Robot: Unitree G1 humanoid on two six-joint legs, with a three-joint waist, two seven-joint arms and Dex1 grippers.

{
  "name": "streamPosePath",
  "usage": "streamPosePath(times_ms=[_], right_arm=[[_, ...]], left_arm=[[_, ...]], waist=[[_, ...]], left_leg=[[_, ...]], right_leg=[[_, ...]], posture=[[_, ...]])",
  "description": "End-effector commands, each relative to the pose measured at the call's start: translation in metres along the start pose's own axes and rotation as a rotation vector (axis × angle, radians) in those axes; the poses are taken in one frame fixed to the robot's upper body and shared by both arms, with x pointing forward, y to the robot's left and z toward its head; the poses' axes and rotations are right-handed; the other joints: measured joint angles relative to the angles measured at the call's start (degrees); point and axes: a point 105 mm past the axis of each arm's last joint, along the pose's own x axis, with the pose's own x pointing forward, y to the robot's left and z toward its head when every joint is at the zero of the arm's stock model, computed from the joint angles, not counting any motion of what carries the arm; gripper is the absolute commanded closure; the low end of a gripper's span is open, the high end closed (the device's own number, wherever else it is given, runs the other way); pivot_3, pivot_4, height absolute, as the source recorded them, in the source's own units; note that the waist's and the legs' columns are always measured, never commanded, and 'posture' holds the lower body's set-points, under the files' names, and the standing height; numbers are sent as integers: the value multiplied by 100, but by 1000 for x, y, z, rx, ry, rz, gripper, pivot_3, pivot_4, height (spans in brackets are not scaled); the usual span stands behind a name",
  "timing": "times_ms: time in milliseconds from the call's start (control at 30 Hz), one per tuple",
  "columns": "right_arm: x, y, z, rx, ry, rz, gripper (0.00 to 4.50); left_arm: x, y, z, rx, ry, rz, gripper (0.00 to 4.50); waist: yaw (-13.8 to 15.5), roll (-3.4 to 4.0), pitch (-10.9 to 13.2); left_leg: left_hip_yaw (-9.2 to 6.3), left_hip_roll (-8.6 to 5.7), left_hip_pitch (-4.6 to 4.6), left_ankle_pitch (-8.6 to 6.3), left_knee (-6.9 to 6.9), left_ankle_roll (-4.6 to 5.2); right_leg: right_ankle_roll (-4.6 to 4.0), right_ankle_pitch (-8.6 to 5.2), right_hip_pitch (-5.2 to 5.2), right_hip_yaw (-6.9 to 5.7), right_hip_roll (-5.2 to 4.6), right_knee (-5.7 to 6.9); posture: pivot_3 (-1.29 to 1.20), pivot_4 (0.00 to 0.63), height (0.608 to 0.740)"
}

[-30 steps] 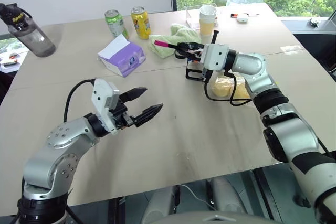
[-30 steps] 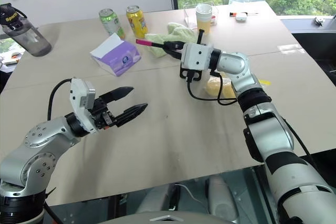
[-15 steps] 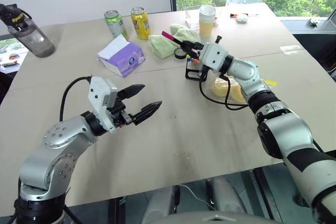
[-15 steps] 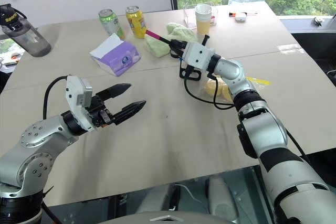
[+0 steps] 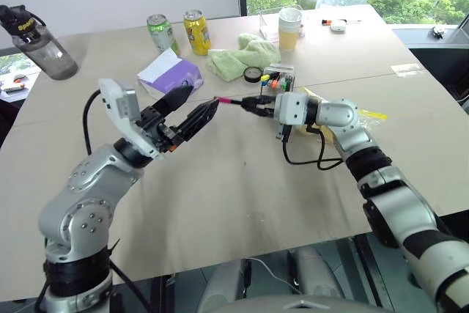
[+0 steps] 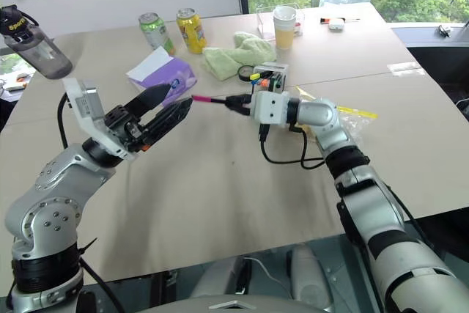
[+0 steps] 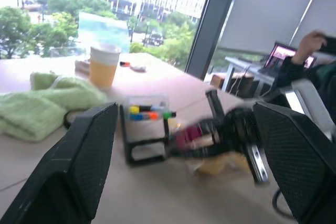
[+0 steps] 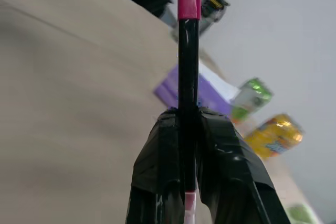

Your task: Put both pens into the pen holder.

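Handover step, by the look of it. Right gripper (image 5: 253, 104) was pinched tight on the pink-ended pen (image 8: 188, 77), held about level above the table (image 5: 242, 188), pink end aimed toward 9 o'clock at the left gripper (image 5: 192, 110). Left gripper's fingers were spread wide, pen tip just at their tips. Pen holder (image 5: 279, 80), a small clear box with a black open frame and bright marker tops, sat at 1 o'clock of the right gripper, close behind it. Second pen: couldn't tell where. Next move likely needs the left fingers to close on the thin, smooth, round barrel, or the pen upended over the holder. Slim barrel could slip.
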Motion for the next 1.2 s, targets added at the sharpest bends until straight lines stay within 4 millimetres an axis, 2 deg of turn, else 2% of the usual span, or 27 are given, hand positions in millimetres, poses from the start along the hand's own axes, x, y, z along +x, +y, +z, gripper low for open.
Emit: streamPosePath(times_ms=[33,133,167,200,233,333,433,533,600,633,767,833,933,1100,1200], right_arm=[[5,-8,27,-23,-53,-3,4438],[7,-8,33,0,-42,-5,4438],[8,-9,34,14,-39,-6,4500],[8,-10,36,28,-36,-8,4500],[9,-10,38,40,-35,-8,4500],[12,-9,44,64,-32,5,4500],[14,-5,49,74,-35,21,4500],[14,1,50,69,-19,54,4500],[13,6,49,69,-1,87,3585],[12,6,48,102,17,92,3372],[8,6,44,269,140,125,1779],[0,7,41,426,272,205,1779],[-13,21,57,655,386,438,1779],[-10,34,71,708,473,604,1779],[5,36,66,730,504,583,1779]], left_arm=[[5,-4,1,-24,-10,-28,298],[8,-6,-5,-41,13,-47,298],[8,-6,-7,-42,22,-49,815],[7,-6,-8,-41,30,-50,1031],[7,-5,-9,-39,36,-51,1467],[9,-3,-9,-37,36,-53,3120],[11,-2,-7,-35,27,-62,4459],[12,-2,-6,-35,24,-65,4459],[12,-3,-6,-30,28,-68,4500],[12,-3,-7,-25,32,-69,4500],[9,-1,-11,20,84,-81,4500],[6,1,-16,53,137,-114,4500],[6,2,-18,78,195,-194,4500],[7,-3,-22,131,303,-346,4500],[13,-6,-18,136,302,-390,4500]], waist=[[1,0,0],[15,-1,-1],[15,-1,-1],[17,-2,-1],[18,-2,-1],[18,-2,-1],[24,-2,-2],[29,-3,-2],[26,-3,-2],[26,-3,-2],[20,-4,-2],[31,-3,-2],[75,-1,-1],[75,-2,-1],[70,-2,-1]], left_leg=[[-1,0,1,0,1,0],[-1,0,2,0,2,-1],[-1,0,1,0,3,-1],[-1,0,2,0,3,-1],[-1,0,2,0,3,-1],[-2,-1,2,0,3,-1],[-1,-1,2,0,3,-1],[-1,-2,1,0,3,-1],[-1,-2,1,0,3,-1],[-1,-2,1,0,3,-1],[-1,-1,1,0,2,-1],[-4,-1,-2,0,3,-1],[-4,-4,-5,0,6,0],[-13,-2,-7,0,-8,0],[-12,-5,-12,-1,-4,1]], right_leg=[[0,0,0,-1,1,2],[0,0,1,-1,1,3],[0,0,1,-1,1,3],[0,0,1,0,1,3],[0,0,1,-1,1,3],[0,0,1,-1,1,2],[0,0,1,-1,0,2],[0,0,1,-1,-2,1],[0,0,1,-1,-1,2],[0,0,1,-2,-1,2],[0,0,0,0,-1,2],[0,0,-1,0,-2,3],[0,0,0,-2,-6,0],[-2,-1,-3,-2,-7,-6],[-1,-1,-5,-2,-11,-6]], posture=[[0,150,740],[0,150,740],[0,150,740],[0,150,740],[0,150,740],[0,150,740],[0,150,740],[0,150,740],[0,150,740],[0,150,740],[0,150,740],[0,150,740],[0,150,740],[0,150,740],[0,150,740]])
